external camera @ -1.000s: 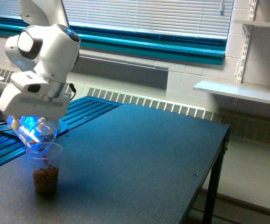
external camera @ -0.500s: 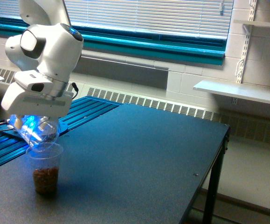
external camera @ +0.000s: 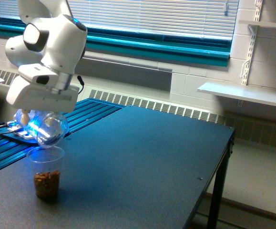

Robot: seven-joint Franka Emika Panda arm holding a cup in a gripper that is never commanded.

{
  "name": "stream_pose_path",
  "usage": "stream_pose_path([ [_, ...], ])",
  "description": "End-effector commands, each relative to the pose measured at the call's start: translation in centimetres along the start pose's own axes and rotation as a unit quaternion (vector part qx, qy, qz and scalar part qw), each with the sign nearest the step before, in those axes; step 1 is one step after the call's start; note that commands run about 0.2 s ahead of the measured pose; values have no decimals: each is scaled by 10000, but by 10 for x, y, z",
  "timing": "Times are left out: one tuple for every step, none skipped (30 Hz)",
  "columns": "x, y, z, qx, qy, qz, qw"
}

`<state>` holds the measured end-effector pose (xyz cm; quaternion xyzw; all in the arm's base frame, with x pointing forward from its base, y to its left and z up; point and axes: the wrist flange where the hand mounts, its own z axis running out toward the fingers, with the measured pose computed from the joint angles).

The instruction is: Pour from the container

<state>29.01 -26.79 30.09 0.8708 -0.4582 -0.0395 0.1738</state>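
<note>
A clear, rounded container (external camera: 48, 128) hangs tilted just above a clear plastic cup (external camera: 46, 172) at the exterior view's left. My gripper (external camera: 35, 120) is shut on the container, whose wall glows blue. I see no pieces inside the container. The cup stands upright on the dark table (external camera: 142, 157), with brown nut-like pieces (external camera: 47, 183) filling its lower part. My fingers are mostly hidden behind the white hand and the container.
A blue slatted surface (external camera: 87, 112) lies behind the cup, at the left. The table's right edge (external camera: 222, 162) drops to the floor. A white shelf (external camera: 245, 93) juts from the wall at right. Window blinds (external camera: 152, 16) run along the back.
My arm has lifted and swung the container up and slightly right, away from the cup's rim. The cup and its brown pieces have stayed put.
</note>
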Motion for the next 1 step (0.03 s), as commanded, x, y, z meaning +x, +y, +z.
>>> stream_pose_path([
  [-1, 5, -11, 137, 81, 65, 9999],
])
